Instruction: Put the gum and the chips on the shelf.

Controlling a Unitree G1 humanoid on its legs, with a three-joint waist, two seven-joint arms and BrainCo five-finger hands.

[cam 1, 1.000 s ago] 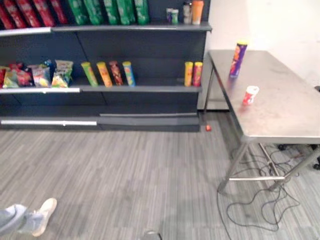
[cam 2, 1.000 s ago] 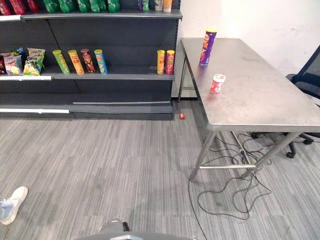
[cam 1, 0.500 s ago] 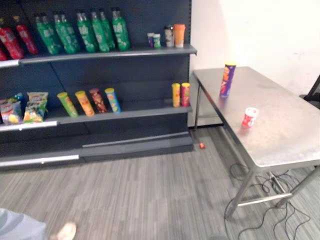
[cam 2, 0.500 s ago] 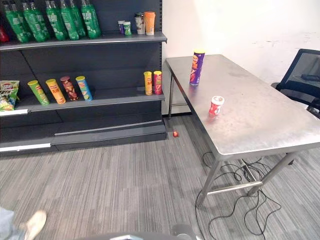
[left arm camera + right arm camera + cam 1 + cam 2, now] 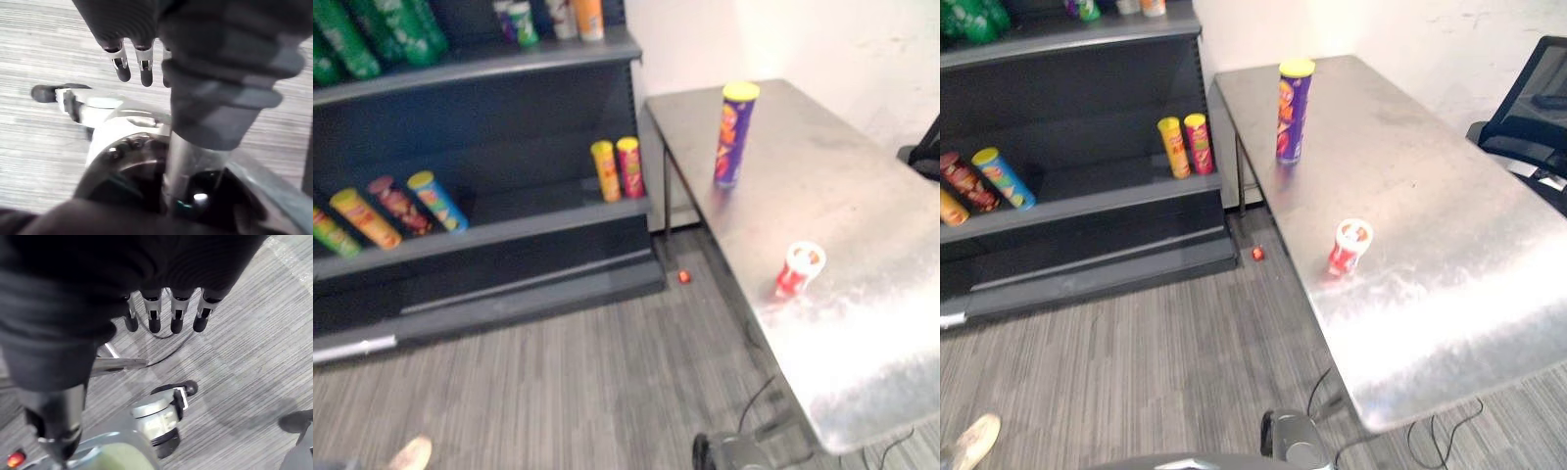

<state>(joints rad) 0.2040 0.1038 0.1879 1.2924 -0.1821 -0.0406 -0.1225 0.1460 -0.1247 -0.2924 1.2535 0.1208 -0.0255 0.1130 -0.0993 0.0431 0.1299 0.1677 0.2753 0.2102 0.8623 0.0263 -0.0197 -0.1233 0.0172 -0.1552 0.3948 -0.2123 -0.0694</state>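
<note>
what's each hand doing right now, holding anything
left hand: open, fingers relaxed, holding nothing
right hand: open, fingers relaxed, holding nothing

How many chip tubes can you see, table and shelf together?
7. One purple tube stands on the table. On the lower shelf, a yellow tube and a red tube stand upright; four leaning tubes sit further left. More may be cut off.
</note>
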